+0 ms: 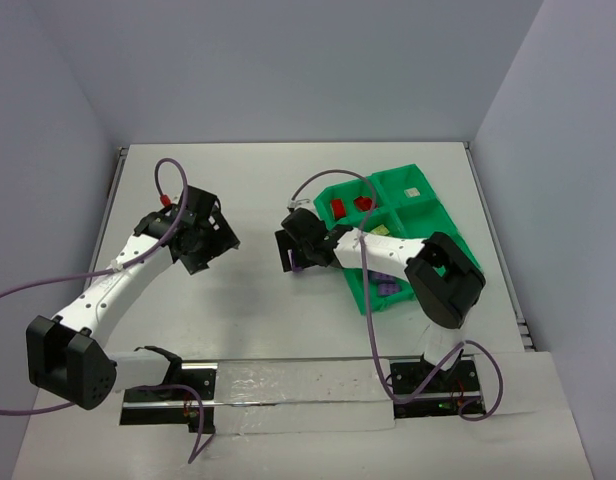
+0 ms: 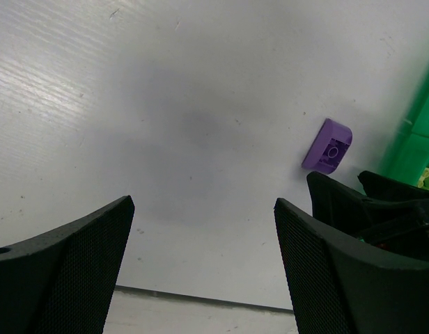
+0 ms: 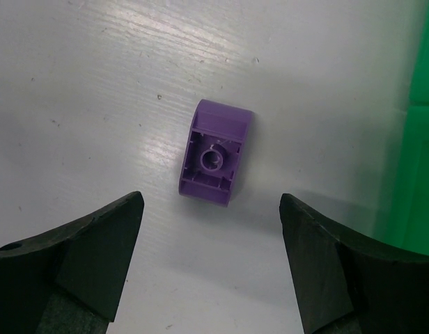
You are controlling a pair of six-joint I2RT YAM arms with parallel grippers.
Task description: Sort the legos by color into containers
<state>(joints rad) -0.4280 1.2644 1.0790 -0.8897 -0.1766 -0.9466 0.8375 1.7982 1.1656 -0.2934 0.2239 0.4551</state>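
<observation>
A purple lego [image 3: 216, 153] lies upside down on the white table, its hollow underside facing up. My right gripper [image 3: 209, 209] hovers just over it, open, and the brick sits slightly ahead of the fingertips, touching neither. In the left wrist view the same lego [image 2: 328, 146] shows beside the right gripper's black fingers [image 2: 354, 202]. My left gripper [image 2: 204, 205] is open and empty over bare table, left of the brick. The green tray [image 1: 428, 215] holds red legos [image 1: 338, 207], a cream one [image 1: 412, 192], a yellow-green one [image 1: 378, 230] and purple ones [image 1: 388, 288].
The tray's green wall [image 3: 420, 174] stands close to the right of the right gripper. Purple cables loop over both arms. The table's near edge carries a strip of clear film [image 1: 288, 385] between the arm bases.
</observation>
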